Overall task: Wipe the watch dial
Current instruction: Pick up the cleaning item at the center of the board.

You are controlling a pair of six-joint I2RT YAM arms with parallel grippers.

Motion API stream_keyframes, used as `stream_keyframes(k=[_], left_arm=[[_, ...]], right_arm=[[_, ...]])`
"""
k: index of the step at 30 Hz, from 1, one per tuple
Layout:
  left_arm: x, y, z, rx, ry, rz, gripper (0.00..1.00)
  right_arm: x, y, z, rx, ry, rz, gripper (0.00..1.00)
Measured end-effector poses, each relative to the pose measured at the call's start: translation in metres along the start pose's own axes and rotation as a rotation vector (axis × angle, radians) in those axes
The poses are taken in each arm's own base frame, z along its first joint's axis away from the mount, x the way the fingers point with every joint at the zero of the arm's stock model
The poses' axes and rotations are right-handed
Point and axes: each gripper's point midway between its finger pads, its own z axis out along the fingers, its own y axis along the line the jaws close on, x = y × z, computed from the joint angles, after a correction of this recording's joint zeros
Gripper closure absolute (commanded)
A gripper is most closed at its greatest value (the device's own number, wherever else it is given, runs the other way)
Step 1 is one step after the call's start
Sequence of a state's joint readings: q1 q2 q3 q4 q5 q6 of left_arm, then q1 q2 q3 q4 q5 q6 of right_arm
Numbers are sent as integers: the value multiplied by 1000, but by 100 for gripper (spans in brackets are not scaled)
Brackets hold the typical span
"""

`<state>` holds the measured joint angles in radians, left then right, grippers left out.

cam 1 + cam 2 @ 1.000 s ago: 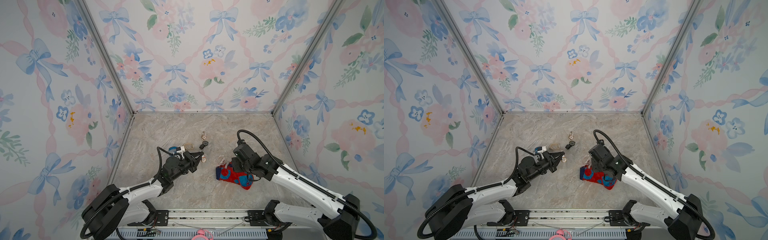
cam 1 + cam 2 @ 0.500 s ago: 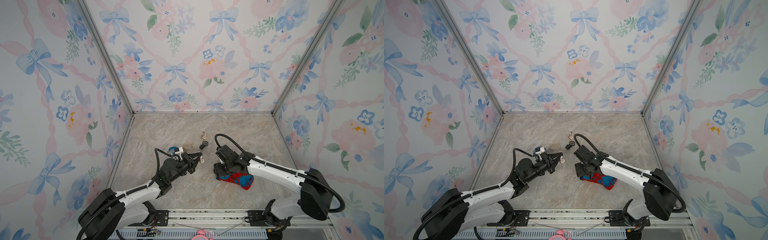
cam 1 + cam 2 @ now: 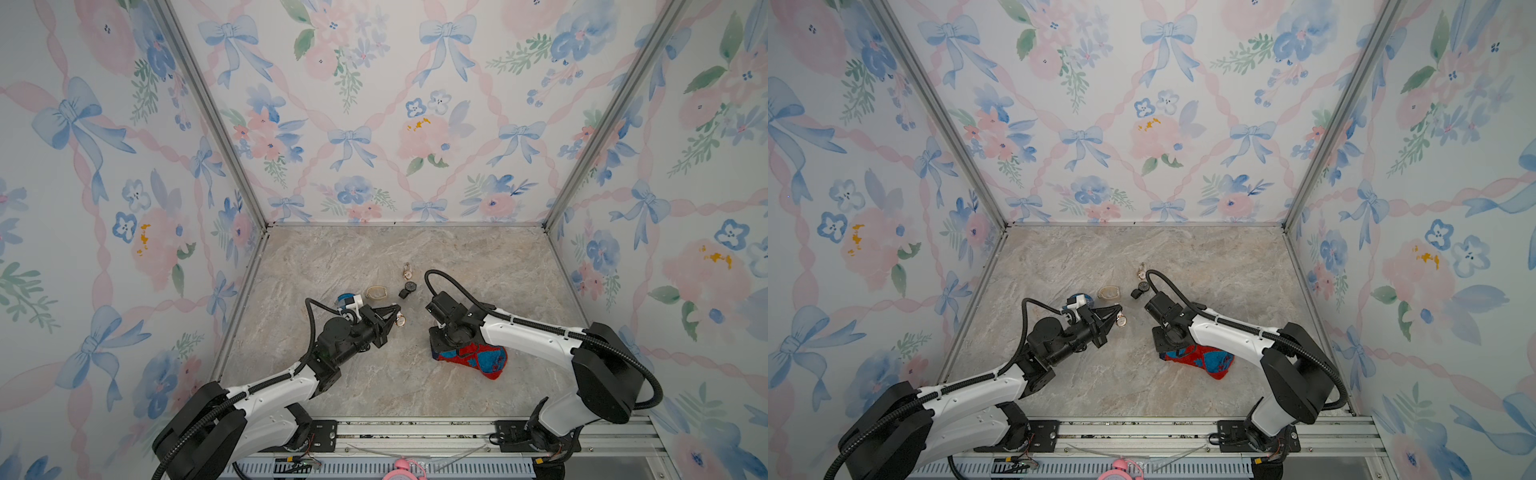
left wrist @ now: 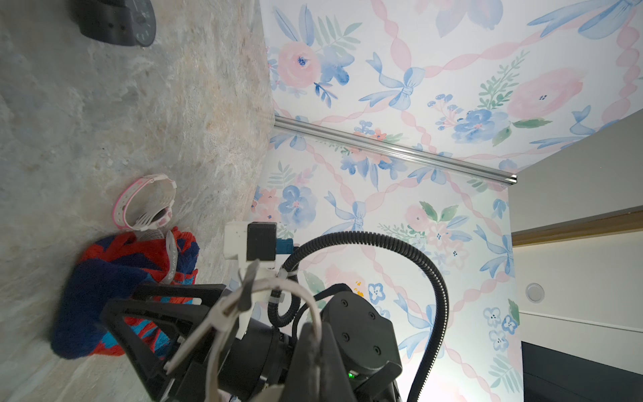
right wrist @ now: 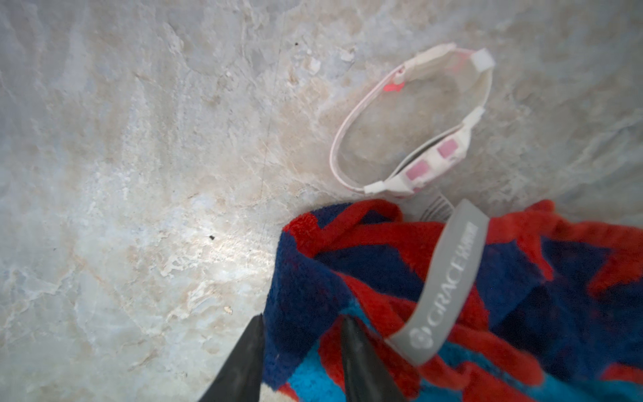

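Right wrist view: right gripper (image 5: 302, 318) jaws stand apart astride the edge of the cloth (image 5: 452, 296), while left gripper (image 3: 397, 309) jaws are clamped together on a watch (image 3: 400, 320).

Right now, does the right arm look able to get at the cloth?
Probably yes: the right gripper sits at the cloth, its jaws either side of the edge, nothing covering it.
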<state>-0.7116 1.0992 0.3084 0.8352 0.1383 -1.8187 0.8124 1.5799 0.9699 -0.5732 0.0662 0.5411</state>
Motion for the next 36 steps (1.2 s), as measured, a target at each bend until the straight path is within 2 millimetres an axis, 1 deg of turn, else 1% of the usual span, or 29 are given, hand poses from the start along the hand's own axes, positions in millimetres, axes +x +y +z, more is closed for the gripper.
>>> stream_keyframes(k=[1, 2, 5, 6, 8, 10, 12, 13, 15, 17, 18, 20, 21, 24, 26, 28, 33, 36], left_arm=[[0, 0, 0, 0, 0, 0, 100], [0, 0, 0, 0, 0, 0, 100], [0, 0, 0, 0, 0, 0, 100], [0, 0, 0, 0, 0, 0, 100], [0, 2, 0, -3, -1, 0, 100], [-1, 5, -2, -11, -2, -2, 100], [-1, 8, -3, -18, -3, -3, 100], [-2, 10, -4, -23, -6, -4, 100], [-3, 10, -5, -26, -11, -4, 100], [-4, 9, -6, -22, -13, -4, 100], [-5, 9, -6, -22, -15, -4, 100], [-5, 9, -6, -26, -17, -5, 100], [-5, 10, -5, -27, -17, -4, 100], [-6, 10, 3, -41, -14, -3, 100], [-4, 8, 10, -46, -11, 1, 100], [-1, 5, 18, -48, 1, 10, 100], [12, -5, 40, -46, 39, 29, 100], [19, -1, 51, -59, 57, 34, 100]], right_arm=[[1, -1, 2, 5, 3, -6, 51], [1, -2, 4, 10, 7, -9, 50], [4, -4, 10, 33, 20, -22, 50], [6, -4, 14, 44, 26, -32, 52], [9, -6, 21, 69, 42, -49, 59], [9, -9, 27, 106, 44, -62, 76], [7, -12, 27, 126, 36, -61, 87], [6, -13, 26, 130, 31, -61, 91], [5, -13, 24, 128, 21, -60, 94], [3, -12, 16, 111, 2, -59, 95], [1, -11, 8, 91, -16, -50, 95], [-7, -8, -11, 28, -61, -25, 95], [-13, -6, -24, -13, -94, -7, 95], [-30, -5, -60, -126, -186, 51, 95], [-36, -3, -76, -181, -225, 78, 95], [-37, 1, -86, -228, -242, 94, 95], [-29, 7, -96, -302, -246, 125, 99], [-26, 11, -103, -333, -260, 147, 99]])
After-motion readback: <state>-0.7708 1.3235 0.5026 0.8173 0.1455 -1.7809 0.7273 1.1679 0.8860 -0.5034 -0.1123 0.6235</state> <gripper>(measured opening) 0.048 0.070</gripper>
